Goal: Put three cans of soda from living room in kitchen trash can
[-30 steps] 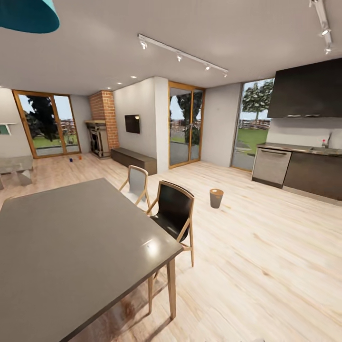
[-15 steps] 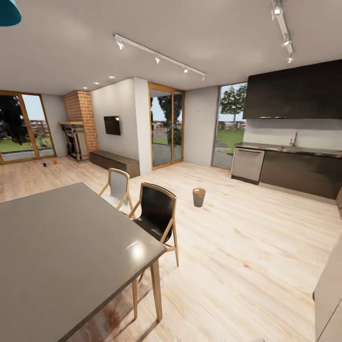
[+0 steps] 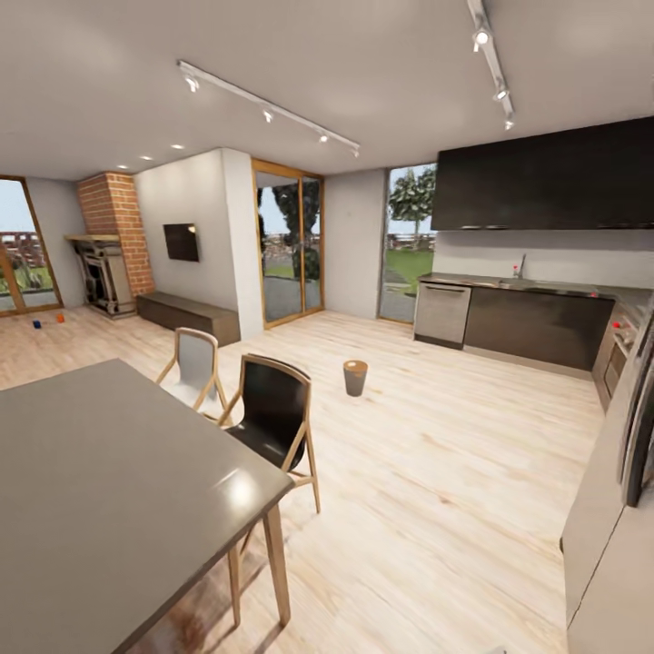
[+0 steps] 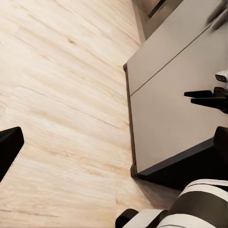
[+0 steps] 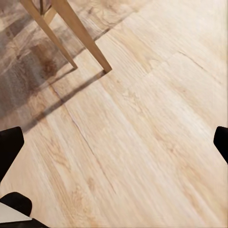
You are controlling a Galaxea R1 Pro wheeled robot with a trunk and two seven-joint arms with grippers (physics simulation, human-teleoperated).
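Pale wood floor (image 3: pixel 454 472) surrounds the tash can (image 3: pixel 355 377) beyond my dining table (image 3: pixel 100 490) and two chairs (image 3: pixel 272 422); two soda cans (image 3: pixel 49 321) sit far left by the fireplace (image 3: pixel 104 272). Both hands' fingertips spread wide, empty.

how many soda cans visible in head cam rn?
2: a dark blue can and an orange can, both on the far living-room floor left of the brick fireplace. A third may be out of frame.

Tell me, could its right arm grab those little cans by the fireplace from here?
Probably not. The cans lie far across the room, beyond the dining table; the right tool hangs over bare floor.
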